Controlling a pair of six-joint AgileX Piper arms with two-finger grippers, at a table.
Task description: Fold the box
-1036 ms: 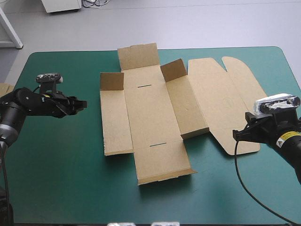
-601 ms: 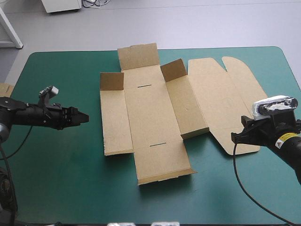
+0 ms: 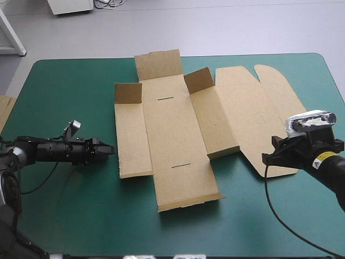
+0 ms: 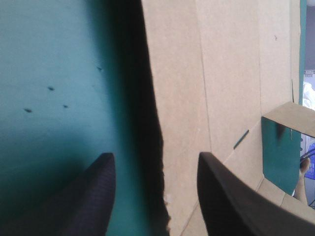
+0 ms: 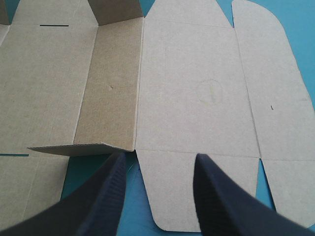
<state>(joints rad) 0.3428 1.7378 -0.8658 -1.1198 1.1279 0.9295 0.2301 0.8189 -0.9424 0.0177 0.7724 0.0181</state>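
The box (image 3: 172,129) lay mid-counter (image 3: 64,216), nearly flat, few flaps raised; walls and tucks remained. The left jaws stood apart by its counter-left side, the right jaws apart by its lid (image 3: 259,113).

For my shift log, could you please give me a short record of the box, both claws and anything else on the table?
box: brown sheet, mostly flat; two far corner flaps upright, one side wall partly raised, lid panel flat at the right
left claw: open, low beside the box's left edge, holding nothing
right claw: open, at the lid panel's near edge, holding nothing
table: teal-green cover
extra: more board at the table's left edge
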